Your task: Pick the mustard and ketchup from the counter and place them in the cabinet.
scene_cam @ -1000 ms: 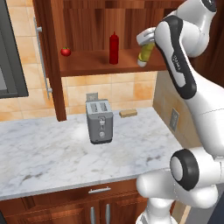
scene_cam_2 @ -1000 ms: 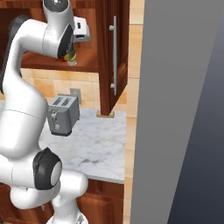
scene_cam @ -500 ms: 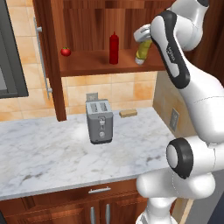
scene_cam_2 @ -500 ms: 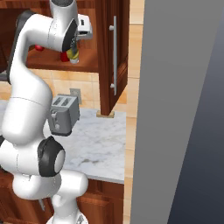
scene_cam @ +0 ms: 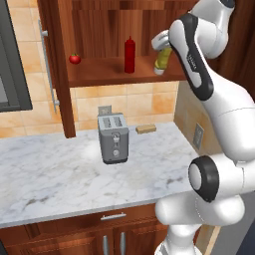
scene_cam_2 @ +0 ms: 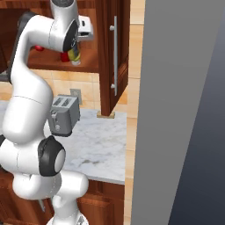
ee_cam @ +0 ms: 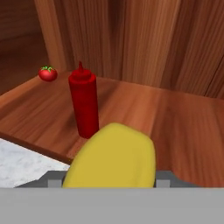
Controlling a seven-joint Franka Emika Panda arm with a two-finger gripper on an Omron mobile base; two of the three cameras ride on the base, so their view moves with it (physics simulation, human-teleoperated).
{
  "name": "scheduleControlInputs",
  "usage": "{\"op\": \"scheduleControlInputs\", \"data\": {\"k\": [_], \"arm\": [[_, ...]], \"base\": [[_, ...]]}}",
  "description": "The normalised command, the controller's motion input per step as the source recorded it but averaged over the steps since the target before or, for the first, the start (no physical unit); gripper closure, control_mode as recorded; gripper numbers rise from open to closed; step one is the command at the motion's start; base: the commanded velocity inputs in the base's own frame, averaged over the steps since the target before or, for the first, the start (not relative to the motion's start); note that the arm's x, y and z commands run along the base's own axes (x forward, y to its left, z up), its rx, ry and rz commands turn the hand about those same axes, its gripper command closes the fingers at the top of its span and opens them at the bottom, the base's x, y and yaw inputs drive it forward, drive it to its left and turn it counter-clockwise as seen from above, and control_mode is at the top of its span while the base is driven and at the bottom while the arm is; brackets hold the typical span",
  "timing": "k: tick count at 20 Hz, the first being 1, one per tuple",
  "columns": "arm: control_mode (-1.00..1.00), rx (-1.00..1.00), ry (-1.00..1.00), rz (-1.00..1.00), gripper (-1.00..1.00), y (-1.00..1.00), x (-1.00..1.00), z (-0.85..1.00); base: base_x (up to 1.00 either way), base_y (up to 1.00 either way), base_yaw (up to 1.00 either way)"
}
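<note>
Placing: squat yellow mustard bottle (scene_cam: 162,58), hand (scene_cam: 160,49) clamped on it
Spot: wooden cabinet shelf (scene_cam: 99,74), right of slim red ketchup bottle (scene_cam: 129,55)
Tip: lower upright before releasing

One ketchup (scene_cam: 129,54), one mustard (scene_cam: 162,59) (yellow), one tomato (scene_cam: 74,58), one toaster (scene_cam: 113,138).

Toaster (scene_cam: 114,139), grey, upright on marble near back wall, slots up. Small tan block (scene_cam: 146,129) just right of it, against tiled backsplash. Wall outlet (scene_cam: 105,109) directly behind toaster. Tomato (scene_cam: 74,59), small and red, at left end of wooden shelf. Dark window frame (scene_cam: 12,60) far left.
</note>
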Motion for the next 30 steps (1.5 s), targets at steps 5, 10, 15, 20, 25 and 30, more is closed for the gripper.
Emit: {"op": "scheduleControlInputs", "data": {"k": [5, 10, 15, 20, 25, 30], "arm": [[-1.00, 0.00, 0.00, 0.00, 1.00, 0.00, 0.37, -0.01], [-1.00, 0.00, 0.01, 0.00, 1.00, -0.01, 0.48, -0.04], [-1.00, -0.02, 0.02, 0.00, 1.00, -0.01, 0.46, -0.16], [-1.00, 0.00, 0.02, 0.00, 1.00, -0.02, 0.48, -0.20], [-1.00, 0.00, 0.00, 0.00, 1.00, -0.02, 0.48, -0.15], [-1.00, 0.00, 0.00, 0.00, 1.00, 0.00, 0.32, -0.23]], "base": [[0.00, 0.00, 0.00], [0.00, 0.00, 0.00], [0.00, 0.00, 0.00], [0.00, 0.00, 0.00], [0.00, 0.00, 0.00], [0.00, 0.00, 0.00]]}}
